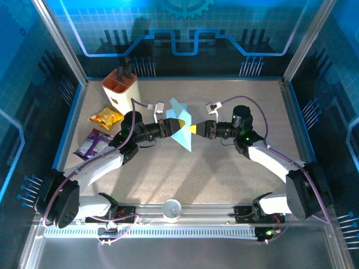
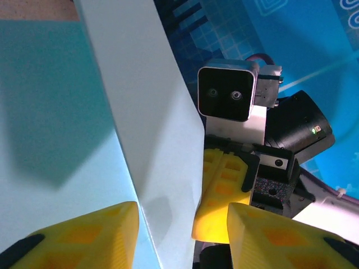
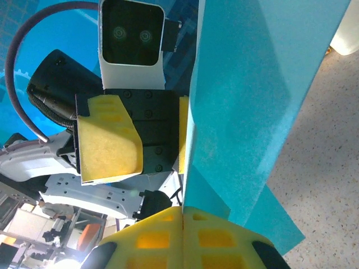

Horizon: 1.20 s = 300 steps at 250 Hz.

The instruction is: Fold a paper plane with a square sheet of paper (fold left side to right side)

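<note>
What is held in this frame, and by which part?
The right gripper is shut on the sheet of paper, pinching its right edge. The left gripper is by the same edge with its jaws apart, not yet clamped.

A cream knife block (image 1: 119, 89) stands in the far left corner of the table (image 1: 235, 174). Nearer, along the left edge, lie a yellow snack packet (image 1: 105, 117) and a purple snack packet (image 1: 92, 142). A white cup (image 1: 172, 209) sits at the near rail.

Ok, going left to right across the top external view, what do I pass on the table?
Purple snack packet → yellow snack packet → cream knife block → left tool → light-blue sheet of paper, held up between the tools → right tool.
</note>
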Each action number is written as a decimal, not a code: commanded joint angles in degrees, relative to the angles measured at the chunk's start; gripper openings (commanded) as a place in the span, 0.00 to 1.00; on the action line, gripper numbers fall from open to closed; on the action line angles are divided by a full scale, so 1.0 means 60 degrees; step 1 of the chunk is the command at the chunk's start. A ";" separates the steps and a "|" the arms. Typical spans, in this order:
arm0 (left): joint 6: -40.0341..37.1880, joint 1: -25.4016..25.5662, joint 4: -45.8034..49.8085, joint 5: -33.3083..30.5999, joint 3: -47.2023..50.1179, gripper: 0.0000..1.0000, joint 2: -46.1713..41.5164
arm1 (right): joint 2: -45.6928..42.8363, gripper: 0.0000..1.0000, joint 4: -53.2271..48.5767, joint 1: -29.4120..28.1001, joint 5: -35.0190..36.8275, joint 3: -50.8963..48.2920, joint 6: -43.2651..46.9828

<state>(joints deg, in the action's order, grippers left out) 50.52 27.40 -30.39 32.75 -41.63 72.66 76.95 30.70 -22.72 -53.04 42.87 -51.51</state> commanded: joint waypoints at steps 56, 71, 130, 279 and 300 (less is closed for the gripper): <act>-0.0327 0.0078 -0.0102 -0.0404 -0.0093 0.20 -0.0165 | 0.0125 0.09 0.0511 -0.0137 -0.0100 0.0094 -0.0236; -0.0327 0.0077 -0.0085 -0.0424 -0.0093 0.15 -0.0187 | 0.0099 0.11 0.0447 -0.0127 -0.0086 0.0090 -0.0203; -0.0153 0.0130 -0.0398 -0.0421 -0.0016 0.04 -0.0232 | -0.0624 0.32 -0.0013 0.0196 0.0177 -0.0092 0.0105; 0.0141 0.0704 -0.1070 -0.0423 -0.0182 0.03 -0.0288 | -0.1912 0.93 -0.1599 -0.0110 0.0202 -0.0538 0.1083; 0.0215 0.0768 -0.1211 -0.0400 -0.0209 0.03 -0.0275 | -0.1889 0.89 -0.1155 -0.0109 0.0050 -0.0472 0.0884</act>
<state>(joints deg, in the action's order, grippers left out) 50.96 31.29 -33.78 30.26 -41.63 71.48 66.32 20.21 -22.81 -50.54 39.20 -45.41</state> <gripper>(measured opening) 0.068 0.914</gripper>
